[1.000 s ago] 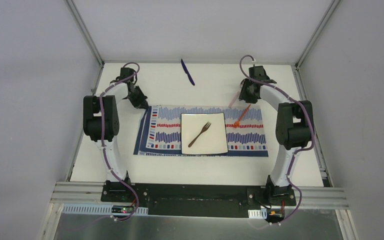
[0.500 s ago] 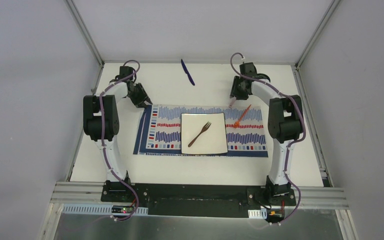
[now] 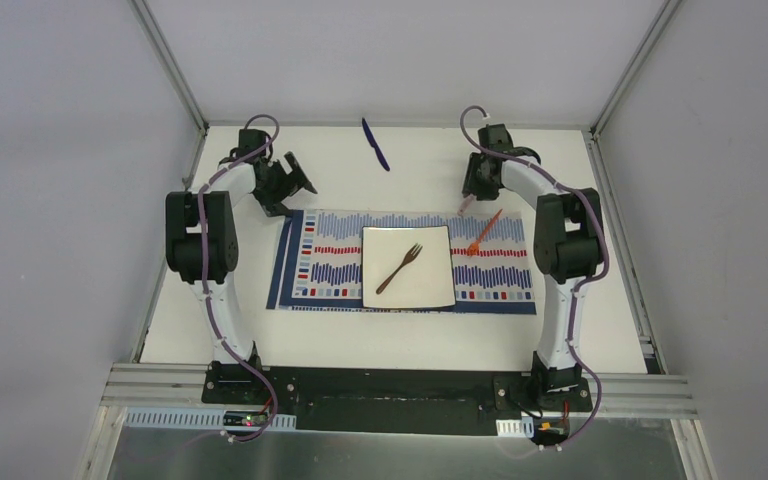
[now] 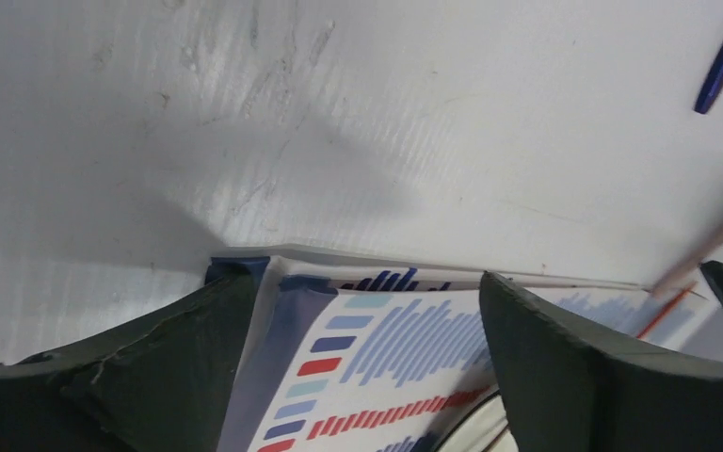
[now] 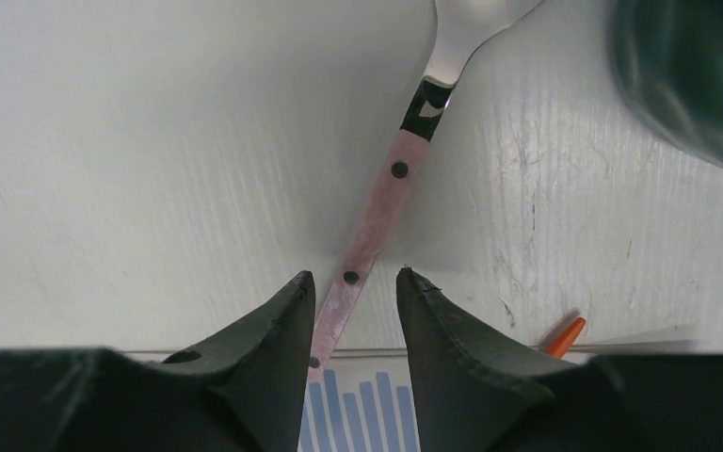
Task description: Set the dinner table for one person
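Centrally, the dinner table (image 3: pixel 380 335) is seen, its long axis laid from 9 to 3 o'clock, with bare margins along its framed edges. At 10 o'clock the left gripper (image 4: pixel 362 282) is spread wide and empty. At 2 o'clock the right gripper (image 5: pixel 355 278) is half-parted astride a pink spoon (image 5: pixel 391 179), gaps shown either side.

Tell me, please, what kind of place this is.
Probably a robot test cell, not a home: bare white walls and aluminium framing enclose the dinner table, and the left arm and right arm are bolted at its near edge.
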You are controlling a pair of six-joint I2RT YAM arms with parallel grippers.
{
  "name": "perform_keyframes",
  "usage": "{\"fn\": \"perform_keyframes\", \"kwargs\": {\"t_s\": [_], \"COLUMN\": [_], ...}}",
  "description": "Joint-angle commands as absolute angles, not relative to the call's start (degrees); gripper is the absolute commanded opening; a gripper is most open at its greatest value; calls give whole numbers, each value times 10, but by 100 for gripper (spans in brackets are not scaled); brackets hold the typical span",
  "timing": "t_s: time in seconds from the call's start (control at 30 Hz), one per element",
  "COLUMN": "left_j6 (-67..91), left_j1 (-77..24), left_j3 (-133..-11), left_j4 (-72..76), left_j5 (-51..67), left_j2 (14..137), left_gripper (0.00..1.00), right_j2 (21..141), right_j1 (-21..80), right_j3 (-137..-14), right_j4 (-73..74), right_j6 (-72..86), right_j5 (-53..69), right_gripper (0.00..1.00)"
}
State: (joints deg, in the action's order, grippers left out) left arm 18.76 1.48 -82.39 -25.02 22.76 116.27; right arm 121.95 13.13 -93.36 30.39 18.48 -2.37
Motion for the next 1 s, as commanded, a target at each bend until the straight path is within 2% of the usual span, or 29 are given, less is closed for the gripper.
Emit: {"fn": "perform_keyframes", "kwargs": {"t_s": [0.0, 0.37, 0.47, 0.7, 0.97], "left_j6": [182, 196, 197, 200, 208], "left_j1": [11, 8, 7, 6, 4], "left_j3": [-825, -803, -801, -796, -782], "left_j4": [-233, -213, -210, -205, -192], "left_j5": [228, 233, 234, 236, 234], "left_j2": [1133, 1105, 1106, 1106, 1093], "left_gripper": [99, 99, 99, 99, 99], "right_j2": [1243, 1280, 1275, 1247, 1182], "right_j1": [134, 141, 143, 147, 157], "right_j3": [-971, -1020, -1020, -977, -917], "right_j4": [301, 317, 320, 311, 310], "right_j6": [180, 174, 170, 162, 156], "right_j5": [-33, -50, -56, -70, -87], "right_gripper": [43, 41, 33, 3, 0]}}
